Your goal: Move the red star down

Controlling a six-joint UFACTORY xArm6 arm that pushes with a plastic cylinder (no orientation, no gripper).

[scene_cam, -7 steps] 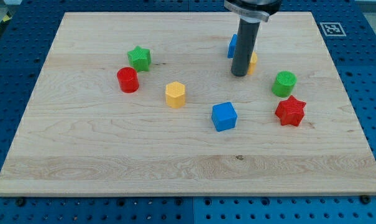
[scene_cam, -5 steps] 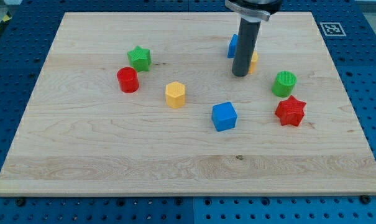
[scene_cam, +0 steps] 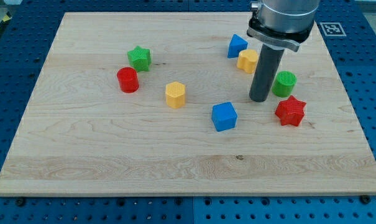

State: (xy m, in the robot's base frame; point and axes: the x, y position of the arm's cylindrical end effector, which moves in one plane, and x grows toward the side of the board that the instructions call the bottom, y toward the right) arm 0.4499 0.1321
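A pale wooden tabletop point(scene_cam: 82, 155) is seen on a blue perforated base point(scene_cam: 13, 50). The tool is a plain dark rod with no jaws; nothing is held by it. My tip point(scene_cam: 258, 99) is set down on the tabletop just to the view's left of the green cylinder point(scene_cam: 284, 83), and up and to the left of the red star point(scene_cam: 291, 111), apart from both.

The red star is found near the view's right edge of the tabletop, just below the green cylinder. A blue cube point(scene_cam: 224, 116) is placed left of the star, below and left of the tip. Above the tip, a yellow block point(scene_cam: 247, 60) is seen, with a blue block point(scene_cam: 237, 45) just up and left of it; their shapes are not clearly made out.

Toward the view's left, a green star point(scene_cam: 139, 58) and a red cylinder point(scene_cam: 128, 80) are noted close together. A yellow hexagonal block point(scene_cam: 175, 94) lies between that pair and the blue cube.
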